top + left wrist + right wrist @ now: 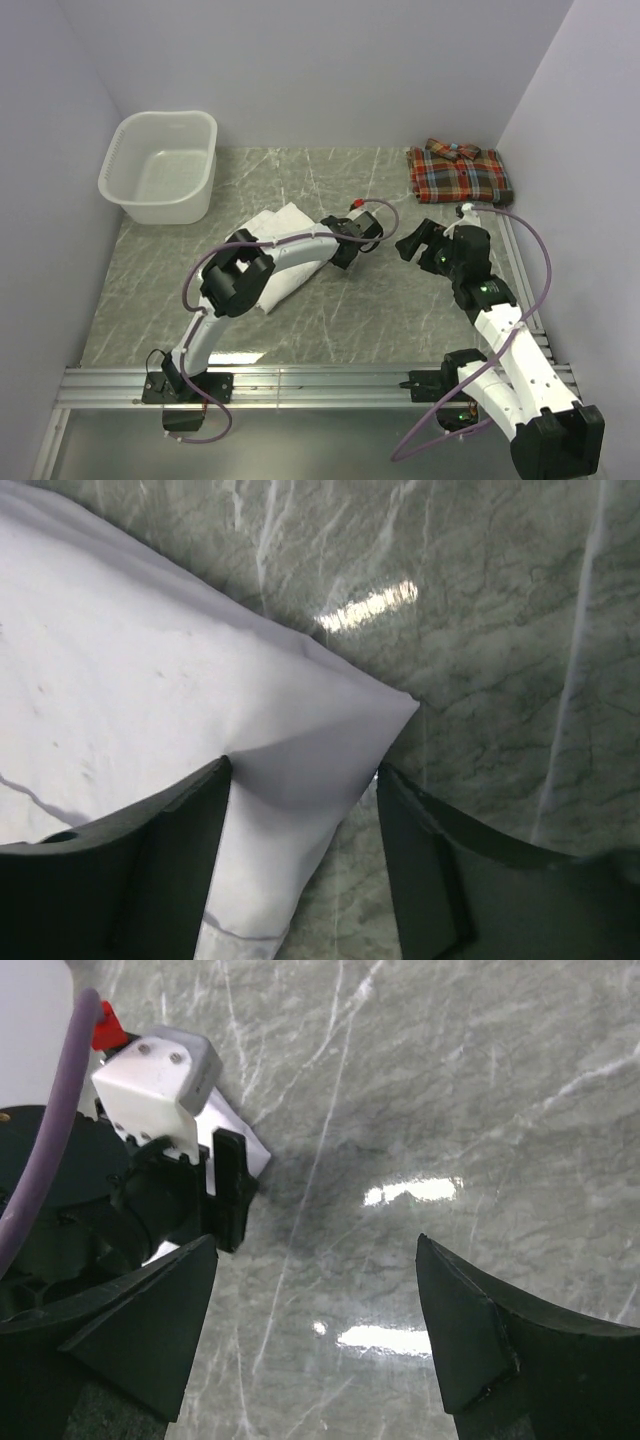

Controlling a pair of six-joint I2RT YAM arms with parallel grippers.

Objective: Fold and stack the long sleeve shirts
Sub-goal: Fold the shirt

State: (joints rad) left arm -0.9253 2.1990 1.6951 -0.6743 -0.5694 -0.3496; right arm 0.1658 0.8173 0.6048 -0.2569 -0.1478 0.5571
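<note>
Matt white cloth shirt lies on glossy marbled table.

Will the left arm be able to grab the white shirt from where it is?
Probably yes: a corner of the white shirt lies inside the open left gripper, with nothing on top of it.

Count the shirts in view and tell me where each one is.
2. The plaid shirt lies folded at the far right corner; the white shirt lies left of centre, partly under the left arm. Another could be hidden beneath it.
</note>
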